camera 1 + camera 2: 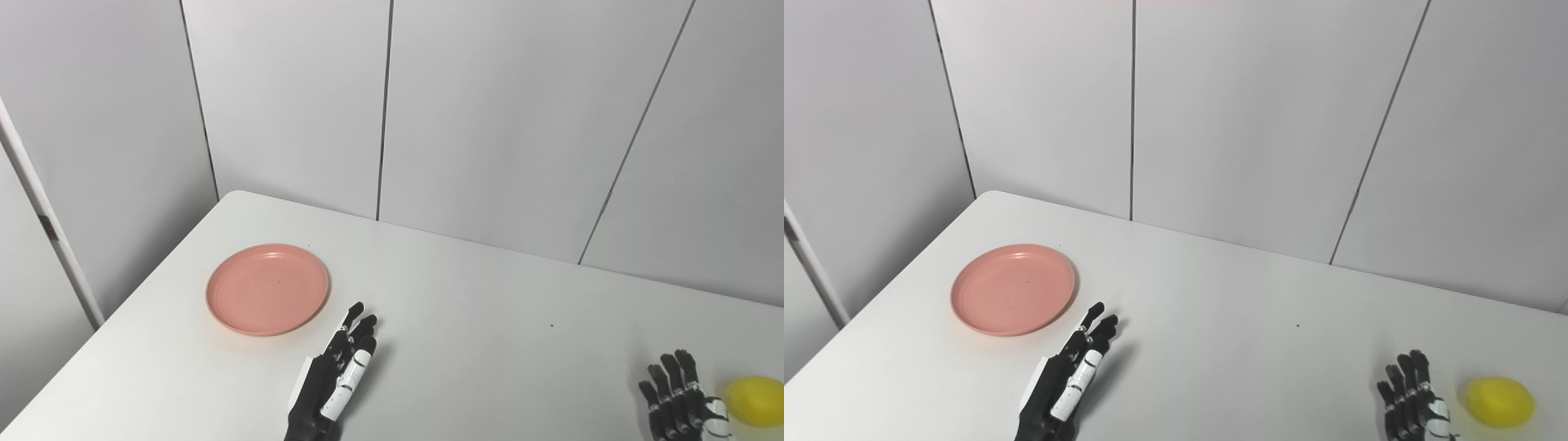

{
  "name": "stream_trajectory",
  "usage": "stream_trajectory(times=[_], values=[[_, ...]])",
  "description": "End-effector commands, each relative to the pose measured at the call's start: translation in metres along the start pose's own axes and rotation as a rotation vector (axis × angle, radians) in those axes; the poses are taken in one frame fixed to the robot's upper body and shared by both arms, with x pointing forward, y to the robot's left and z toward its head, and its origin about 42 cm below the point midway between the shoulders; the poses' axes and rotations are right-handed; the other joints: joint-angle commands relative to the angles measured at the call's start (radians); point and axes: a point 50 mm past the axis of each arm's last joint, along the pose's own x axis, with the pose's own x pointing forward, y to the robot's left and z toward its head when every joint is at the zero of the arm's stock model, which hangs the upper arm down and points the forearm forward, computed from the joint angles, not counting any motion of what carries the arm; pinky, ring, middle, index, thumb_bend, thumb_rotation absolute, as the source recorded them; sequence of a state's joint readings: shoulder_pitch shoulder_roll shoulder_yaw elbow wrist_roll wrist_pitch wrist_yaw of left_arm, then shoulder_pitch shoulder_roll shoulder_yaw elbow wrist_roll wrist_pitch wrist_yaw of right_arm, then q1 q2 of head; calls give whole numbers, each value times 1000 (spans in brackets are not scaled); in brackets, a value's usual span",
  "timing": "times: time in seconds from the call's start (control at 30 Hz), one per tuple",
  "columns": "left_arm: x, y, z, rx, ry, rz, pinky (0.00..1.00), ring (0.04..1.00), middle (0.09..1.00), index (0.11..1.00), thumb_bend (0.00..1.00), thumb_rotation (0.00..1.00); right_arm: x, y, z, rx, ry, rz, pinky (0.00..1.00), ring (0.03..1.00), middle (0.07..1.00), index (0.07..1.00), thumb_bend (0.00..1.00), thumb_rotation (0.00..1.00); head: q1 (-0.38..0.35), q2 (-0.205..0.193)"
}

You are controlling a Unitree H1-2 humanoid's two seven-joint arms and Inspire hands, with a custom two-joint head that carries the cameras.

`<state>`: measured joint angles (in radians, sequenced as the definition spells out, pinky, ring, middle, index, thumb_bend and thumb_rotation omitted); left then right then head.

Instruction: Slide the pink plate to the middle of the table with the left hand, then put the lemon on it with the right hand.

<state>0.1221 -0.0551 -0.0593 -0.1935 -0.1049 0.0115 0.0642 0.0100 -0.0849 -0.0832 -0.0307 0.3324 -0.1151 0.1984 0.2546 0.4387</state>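
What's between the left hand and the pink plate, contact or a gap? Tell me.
Apart. The right eye view shows bare table between the left hand fingertips and the pink plate rim.

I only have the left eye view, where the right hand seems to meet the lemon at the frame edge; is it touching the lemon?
Observer: No. The right eye view shows a strip of bare table between the right hand and the lemon.
Operator: Thank you. Is the lemon whole? Mine is cut off.
Observer: Yes. The whole lemon is in frame there, rounded, with more table beyond it on the right.
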Motion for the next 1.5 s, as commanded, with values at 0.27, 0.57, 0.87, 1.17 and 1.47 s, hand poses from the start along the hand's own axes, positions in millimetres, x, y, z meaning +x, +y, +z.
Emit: stream_trajectory(times=[0.27, 0.57, 0.87, 1.17, 1.47], values=[[-7, 2, 37, -54, -21, 17, 976, 922, 911, 924, 797, 757, -31, 0, -28, 25, 131, -46, 1000, 1000, 1000, 1000, 720, 1000, -34, 4], [11, -3, 70, -52, -45, -92, 1000, 946, 935, 941, 785, 860, -29, 3, -26, 17, 126, -62, 1000, 1000, 1000, 1000, 679, 1000, -35, -4], [42, 9, 123, -17, -119, -82, 1000, 942, 932, 920, 889, 864, -30, 6, -25, 22, 123, -54, 1000, 1000, 1000, 1000, 638, 1000, -37, -3], [83, 59, 150, 62, -215, -31, 844, 806, 783, 748, 890, 896, -29, 8, -25, 29, 122, -47, 1000, 1000, 1000, 1000, 640, 1000, -37, -5], [122, 105, 163, 114, -239, 16, 776, 748, 722, 696, 989, 933, -29, 10, -24, 27, 118, -56, 1000, 1000, 1000, 1000, 636, 1000, -40, -5]])
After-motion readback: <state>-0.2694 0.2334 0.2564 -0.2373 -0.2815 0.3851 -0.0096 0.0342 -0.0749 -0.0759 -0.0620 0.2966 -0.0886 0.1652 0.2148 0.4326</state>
